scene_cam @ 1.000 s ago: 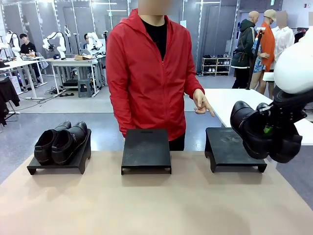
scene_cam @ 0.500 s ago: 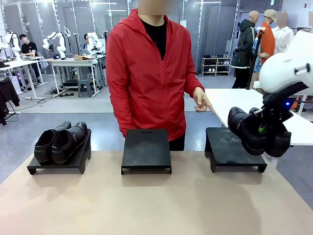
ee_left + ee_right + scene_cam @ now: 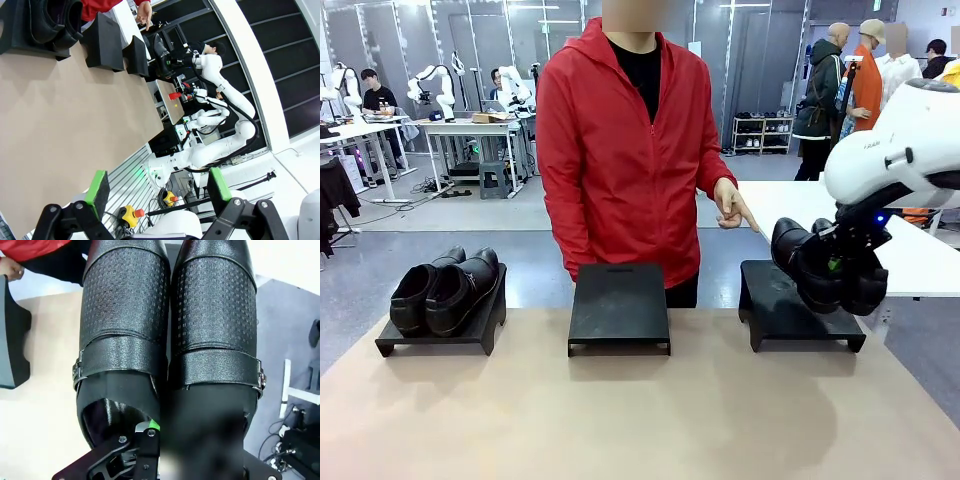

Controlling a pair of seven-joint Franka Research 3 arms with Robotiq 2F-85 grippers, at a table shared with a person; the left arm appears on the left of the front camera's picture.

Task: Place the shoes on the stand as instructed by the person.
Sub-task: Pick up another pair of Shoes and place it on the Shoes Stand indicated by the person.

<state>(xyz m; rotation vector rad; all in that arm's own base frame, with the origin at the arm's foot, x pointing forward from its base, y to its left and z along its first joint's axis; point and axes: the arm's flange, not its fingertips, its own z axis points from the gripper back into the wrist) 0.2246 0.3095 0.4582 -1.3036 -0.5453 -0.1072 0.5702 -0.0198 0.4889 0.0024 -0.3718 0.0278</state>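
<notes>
Shoes [image 3: 823, 265] clamped in right end effector [image 3: 835, 266], above stand [image 3: 772, 312]

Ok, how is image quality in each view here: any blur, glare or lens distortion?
Front view: evenly lit and sharp, with soft sheen on the held shoes. Left wrist view: rolled sideways, wide-angle bending of the table edge, left tool pads crisp. Right wrist view: the shoes' embossed uppers are sharp, but a smeared out-of-focus patch sits at the bottom beside the right tool.

Robotics lab: robot arms [image 3: 435, 85], workbenches [image 3: 470, 128]
</notes>
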